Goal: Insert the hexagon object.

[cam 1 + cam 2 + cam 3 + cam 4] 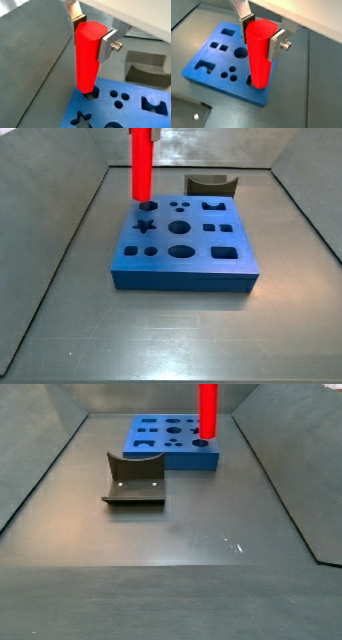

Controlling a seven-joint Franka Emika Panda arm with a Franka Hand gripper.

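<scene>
At the upper left of a side view, the hexagon object (139,163) hangs upright, gripper (92,31) jaws clamped on its top, lower tip just above the blue block's (187,253) corner hole.

Both wrist views close behind the gripper (93,31), looking down past the hexagon object (87,57) onto the blue block (221,55), both side views farther off, elevated, facing block (181,248) and fixture (134,479) from opposite ends

Claw (90,27): silver plates, one screw.
</scene>
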